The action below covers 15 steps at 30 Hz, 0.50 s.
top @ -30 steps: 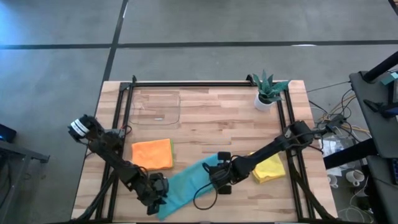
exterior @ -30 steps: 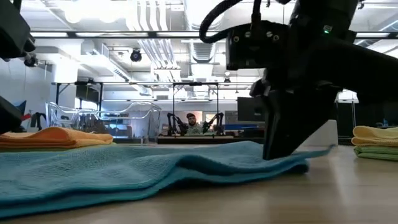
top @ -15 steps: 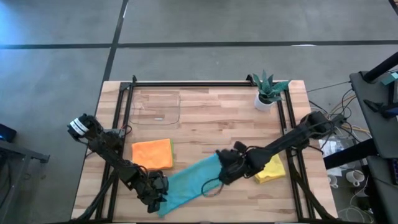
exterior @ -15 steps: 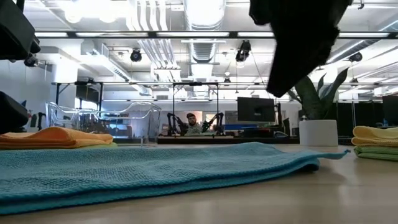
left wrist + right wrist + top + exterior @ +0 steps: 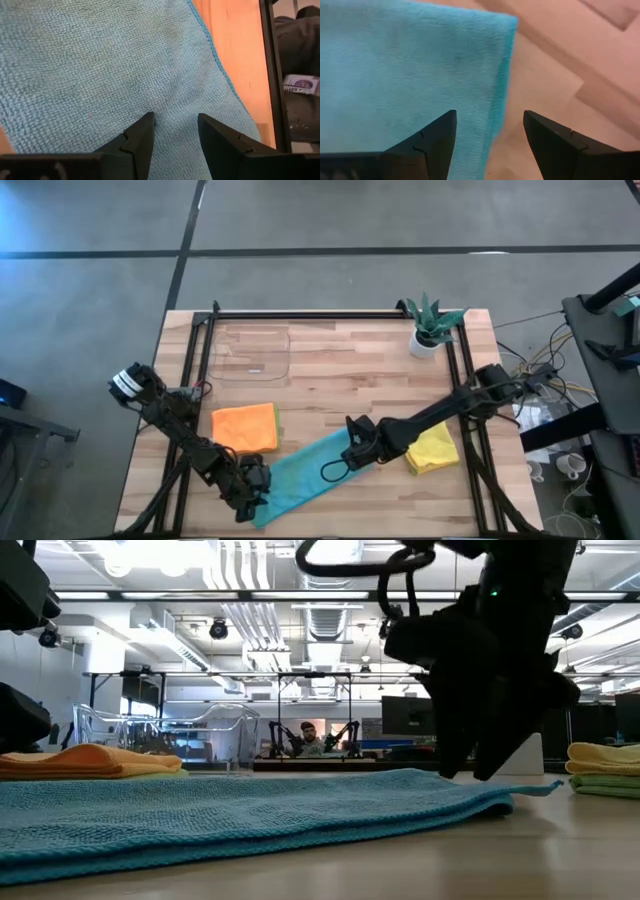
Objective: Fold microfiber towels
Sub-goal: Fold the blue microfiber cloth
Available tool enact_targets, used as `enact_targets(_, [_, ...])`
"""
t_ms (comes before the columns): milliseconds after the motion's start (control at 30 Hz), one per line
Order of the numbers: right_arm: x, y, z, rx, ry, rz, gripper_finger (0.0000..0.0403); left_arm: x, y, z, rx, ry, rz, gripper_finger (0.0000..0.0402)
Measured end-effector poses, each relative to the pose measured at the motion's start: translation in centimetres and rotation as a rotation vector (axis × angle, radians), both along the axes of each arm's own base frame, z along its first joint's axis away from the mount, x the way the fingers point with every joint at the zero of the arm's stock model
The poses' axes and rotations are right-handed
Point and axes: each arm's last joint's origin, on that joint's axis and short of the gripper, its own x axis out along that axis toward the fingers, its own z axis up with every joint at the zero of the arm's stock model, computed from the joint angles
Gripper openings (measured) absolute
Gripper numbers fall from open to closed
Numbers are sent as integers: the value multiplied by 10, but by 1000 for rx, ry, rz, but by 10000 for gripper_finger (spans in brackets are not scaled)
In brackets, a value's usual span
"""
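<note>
- Nearest, at the lower middle of the high view, the teal towel (image 5: 300,470) lies in a long diagonal strip; folding it looks like the step in hand.
- Left gripper (image 5: 250,498) presses the strip's lower-left end, fingers partly spread, pinching nothing.
- Right gripper (image 5: 352,452) hangs wide and empty over the upper-right corner; next it must grasp that corner.
- Farther up: one orange towel stacked on one green towel, one yellow towel (image 5: 437,450) stacked on another green towel (image 5: 604,783).
</note>
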Motion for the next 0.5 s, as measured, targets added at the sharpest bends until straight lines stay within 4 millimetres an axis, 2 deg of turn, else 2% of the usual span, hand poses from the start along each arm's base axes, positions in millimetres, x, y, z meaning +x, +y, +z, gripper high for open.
enact_targets(300, [12, 1, -18, 24, -28, 3, 226, 1, 1, 0, 21, -21, 7, 140])
enact_targets(500, [18, 4, -16, 44, -56, 11, 190, 1, 1, 0, 27, -30, 16, 140])
